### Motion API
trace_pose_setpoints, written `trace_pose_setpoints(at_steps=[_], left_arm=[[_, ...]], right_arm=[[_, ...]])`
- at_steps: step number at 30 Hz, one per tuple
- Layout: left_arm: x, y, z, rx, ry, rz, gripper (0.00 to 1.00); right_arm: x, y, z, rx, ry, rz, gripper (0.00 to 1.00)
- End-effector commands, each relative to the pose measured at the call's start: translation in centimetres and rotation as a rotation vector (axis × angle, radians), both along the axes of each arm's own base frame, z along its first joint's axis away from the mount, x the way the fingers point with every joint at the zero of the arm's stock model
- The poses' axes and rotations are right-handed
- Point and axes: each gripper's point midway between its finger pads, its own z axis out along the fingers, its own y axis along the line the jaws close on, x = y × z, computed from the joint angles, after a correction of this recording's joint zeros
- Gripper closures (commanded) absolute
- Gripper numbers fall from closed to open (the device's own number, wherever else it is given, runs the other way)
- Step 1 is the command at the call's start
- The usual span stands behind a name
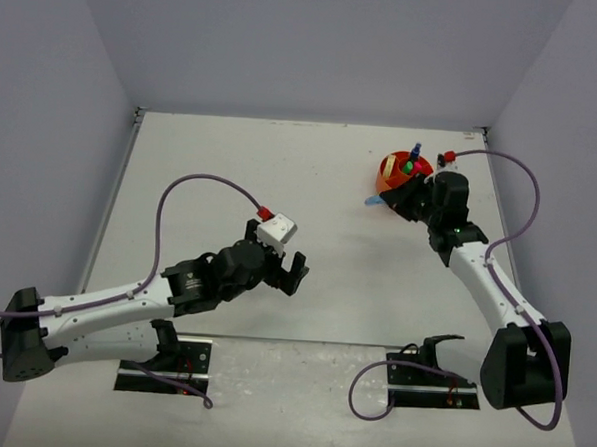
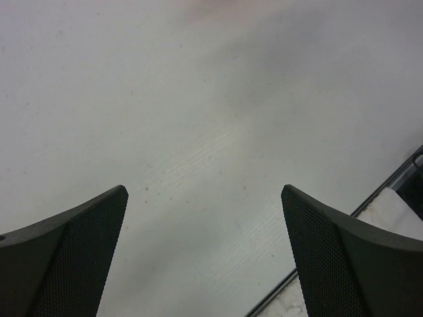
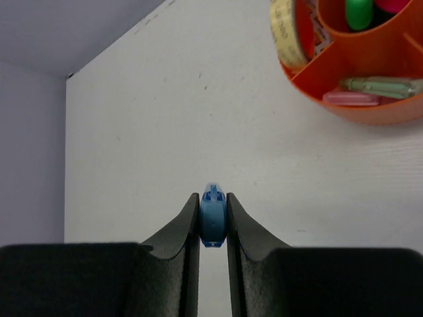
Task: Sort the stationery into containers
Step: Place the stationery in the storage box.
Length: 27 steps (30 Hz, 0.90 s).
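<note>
My right gripper is clamped on a small blue clip. The two fingers press flat against its sides, so it stands on edge with its tip poking just past the fingertips. I judge that this grip suits a thin piece: pinched across its narrow width it cannot swivel, and it should drop cleanly once the fingers part. The clip is lifted well clear of the table.

The orange tub sits ahead of this gripper and off to its right. It is near but not underneath, so the clip is not yet over any compartment. The dividers are already sorting like with like:
- A beige tape ring leans in the section farthest to the left.
- A green highlighter and a pink highlighter stand upright in the inner cup.
- A pale green clip lies beside a pink eraser in the outer section closest to the gripper.

My guess is that the blue clip belongs with the green one. That calls for a short carry forward and right before releasing.

My left gripper has its fingers spread wide with nothing between them, and only bare table lies ahead of it. It hangs well apart from the tub, probably to stay out of the right arm's way.
</note>
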Motion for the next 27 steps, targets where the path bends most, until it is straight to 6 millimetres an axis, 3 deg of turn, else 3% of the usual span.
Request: trace_pose_setpoints(at_steps=[1, 7, 11, 23, 27], left_arm=[[-2.5, 3.7, 0.2, 0.037, 0.089, 0.016, 0.0], [-4.1, 4.9, 2.1, -0.052, 0.074, -0.032, 0.0], [-4.1, 5.0, 2.7, -0.081, 0.056, -0.032, 0.0], [-4.0, 4.5, 1.4, -0.037, 0.083, -0.037, 0.0], [-4.0, 4.5, 1.6, -0.044, 0.079, -0.036, 0.0]], right_arm=[[5.8, -4.2, 3.2, -0.045, -0.062, -0.221, 1.0], [9.9, -6.1, 3.0, -0.09, -0.034, -0.288, 1.0], [10.2, -6.4, 1.9, -0.109, -0.005, -0.289, 1.0], [10.6, -8.5, -1.4, -0.198, 0.053, -0.33, 1.0], [11.0, -8.6, -1.8, -0.204, 0.064, -0.328, 0.95]])
